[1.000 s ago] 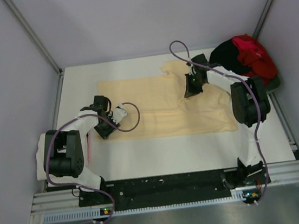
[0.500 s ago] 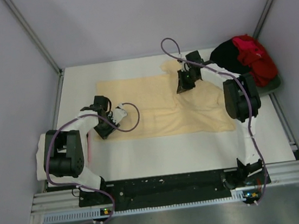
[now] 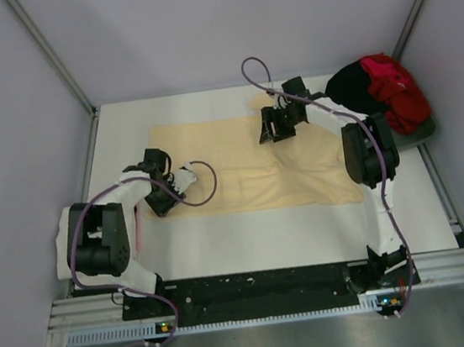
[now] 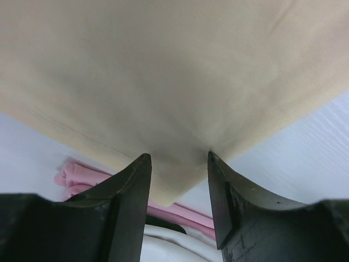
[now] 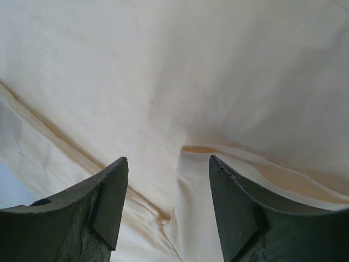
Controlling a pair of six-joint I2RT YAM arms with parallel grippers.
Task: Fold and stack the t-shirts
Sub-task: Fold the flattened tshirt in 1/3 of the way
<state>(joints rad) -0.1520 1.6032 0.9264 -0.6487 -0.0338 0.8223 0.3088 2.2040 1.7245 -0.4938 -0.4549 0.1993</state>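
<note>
Left tool (image 3: 161,202): fingers spread part-way. It was set down at the near-left corner of the pale yellow t-shirt (image 3: 240,172). In my left wrist view the tool (image 4: 175,158) had that corner of the yellow t-shirt (image 4: 174,71) lying between its two fingers, with the white bench (image 4: 305,147) showing beyond the hem. Some pink material (image 4: 82,180) lay under the corner; I could not tell what it was.

Right tool (image 3: 272,128): fingers likewise spread part-way. It stood on the far part of the shirt, near the sleeve. In my right wrist view the tool (image 5: 168,161) had a raised crease of the yellow t-shirt (image 5: 191,71) running up between its fingers.

Pale yellow t-shirt: spread mostly flat across the middle of the bench (image 3: 224,246), with its long side running left to right.

Black t-shirt (image 3: 348,87) and red t-shirt (image 3: 395,90): heaped together, unfolded, at the far-right corner, with the red one on the outer side.
</note>
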